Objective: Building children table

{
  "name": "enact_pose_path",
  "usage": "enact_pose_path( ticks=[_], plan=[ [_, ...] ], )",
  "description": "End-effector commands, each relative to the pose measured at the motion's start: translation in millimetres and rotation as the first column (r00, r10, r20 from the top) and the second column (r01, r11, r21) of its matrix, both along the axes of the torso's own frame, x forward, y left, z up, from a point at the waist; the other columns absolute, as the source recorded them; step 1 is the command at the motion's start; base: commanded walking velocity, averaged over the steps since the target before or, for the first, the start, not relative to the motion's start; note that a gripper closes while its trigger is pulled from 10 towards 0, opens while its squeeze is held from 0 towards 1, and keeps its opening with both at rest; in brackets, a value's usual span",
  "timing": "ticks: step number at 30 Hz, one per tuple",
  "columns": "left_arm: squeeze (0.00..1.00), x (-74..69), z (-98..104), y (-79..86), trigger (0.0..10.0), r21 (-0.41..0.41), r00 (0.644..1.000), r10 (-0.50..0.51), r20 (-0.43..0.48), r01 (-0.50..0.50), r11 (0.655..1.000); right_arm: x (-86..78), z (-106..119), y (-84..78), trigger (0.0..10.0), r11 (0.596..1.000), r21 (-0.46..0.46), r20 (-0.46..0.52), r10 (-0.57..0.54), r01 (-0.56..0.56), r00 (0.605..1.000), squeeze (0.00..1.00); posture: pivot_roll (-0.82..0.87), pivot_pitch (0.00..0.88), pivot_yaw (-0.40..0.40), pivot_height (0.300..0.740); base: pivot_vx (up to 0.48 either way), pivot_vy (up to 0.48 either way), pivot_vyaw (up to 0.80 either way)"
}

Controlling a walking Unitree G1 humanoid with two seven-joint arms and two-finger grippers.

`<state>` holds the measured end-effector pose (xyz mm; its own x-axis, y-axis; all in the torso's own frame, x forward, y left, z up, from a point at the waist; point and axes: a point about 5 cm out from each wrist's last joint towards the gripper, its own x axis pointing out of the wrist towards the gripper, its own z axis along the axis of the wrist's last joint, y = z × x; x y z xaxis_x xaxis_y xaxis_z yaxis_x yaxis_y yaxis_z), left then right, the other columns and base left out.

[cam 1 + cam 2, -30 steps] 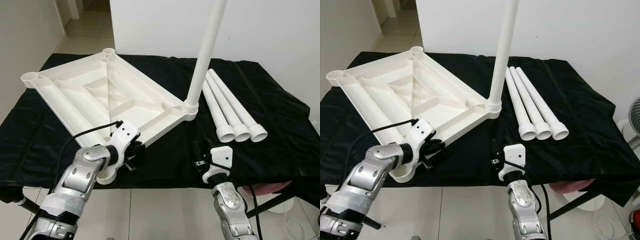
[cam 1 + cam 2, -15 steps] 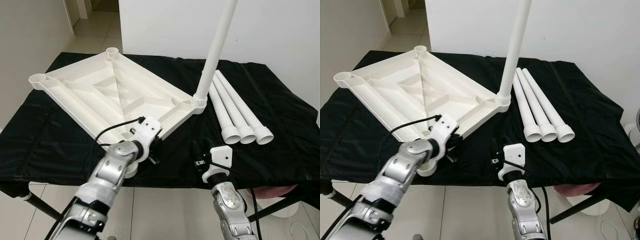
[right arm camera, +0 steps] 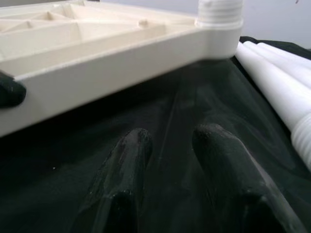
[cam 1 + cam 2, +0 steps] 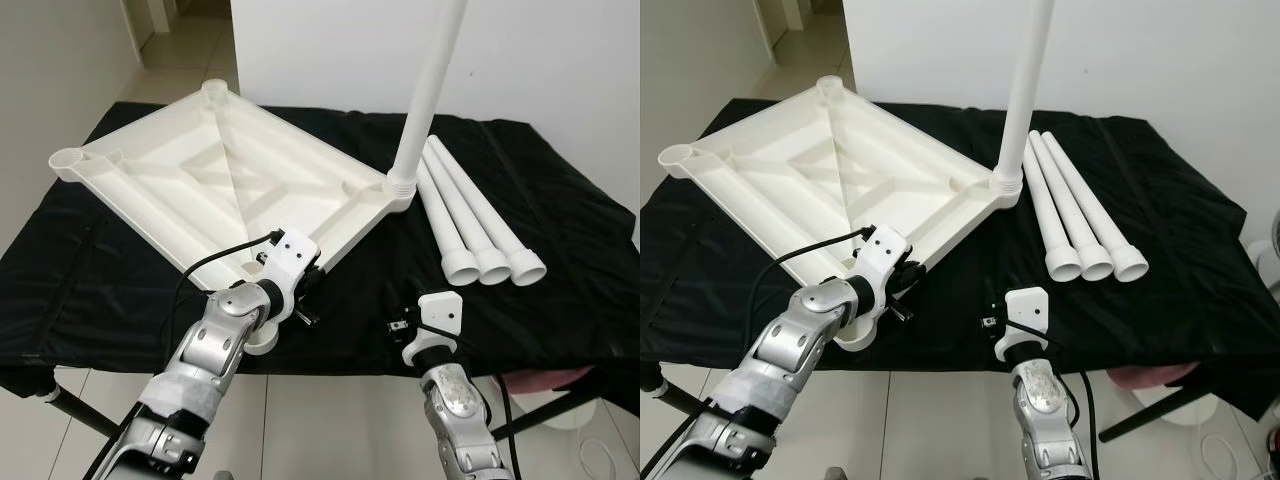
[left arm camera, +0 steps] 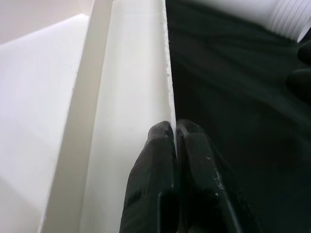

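Note:
A white plastic tabletop [image 4: 220, 170] lies upside down on the black-covered table [image 4: 560, 290]. One white leg [image 4: 428, 90] stands upright in its right corner socket. Three loose white legs [image 4: 470, 215] lie side by side to the right of it. My left gripper [image 5: 175, 128] is shut on the thin rim [image 5: 166, 73] of the tabletop, near its front corner [image 4: 262, 338]. Close to the table's front edge, my right gripper [image 3: 170, 138] rests low over the black cloth, open, with nothing between its fingers [image 3: 131, 145].
The table stands against a white wall [image 4: 560, 60], with tiled floor [image 4: 330, 420] in front and a doorway at the back left. The front corner of the tabletop lies just inside the table's front edge. Bare black cloth lies around the right gripper [image 4: 402, 325].
My left arm has swung to the right while holding the rim, and the tabletop has turned a little with it; its front corner has shifted right. The right arm is still.

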<state>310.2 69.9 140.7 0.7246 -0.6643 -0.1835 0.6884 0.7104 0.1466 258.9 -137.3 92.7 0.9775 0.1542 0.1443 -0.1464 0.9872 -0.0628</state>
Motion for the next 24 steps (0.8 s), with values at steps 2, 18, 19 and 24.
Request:
enact_pose_path(
  ticks=[2,18,19,24],
  plan=[
    [0.00,-10.7,38,-6.3,10.0,-0.069,0.948,-0.215,0.235,0.237,0.969,0.9,-1,0.4,10.0,1.000,-0.010,0.003,0.001,-0.001,1.000,0.00,-0.06,0.000,-0.007,0.740,0.000,0.000,0.00],
    [0.00,-19.5,26,-1.6,10.0,-0.038,0.941,-0.283,0.184,0.295,0.955,2.0,-3,2.7,10.0,1.000,-0.011,0.004,0.010,-0.010,1.000,0.00,-0.05,0.000,-0.006,0.740,0.000,0.000,0.00],
    [0.00,-20.0,26,1.0,10.0,-0.033,0.940,-0.286,0.187,0.297,0.954,2.0,-3,2.2,10.0,1.000,-0.012,0.004,0.008,-0.008,1.000,0.00,-0.05,0.000,-0.005,0.740,0.000,0.000,0.00],
    [0.00,-22.3,24,10.6,10.0,-0.025,0.936,-0.302,0.181,0.311,0.950,1.9,-3,0.4,10.0,1.000,-0.016,0.003,0.003,-0.003,1.000,0.00,-0.05,0.000,-0.006,0.740,0.000,0.000,0.00]
  ],
)
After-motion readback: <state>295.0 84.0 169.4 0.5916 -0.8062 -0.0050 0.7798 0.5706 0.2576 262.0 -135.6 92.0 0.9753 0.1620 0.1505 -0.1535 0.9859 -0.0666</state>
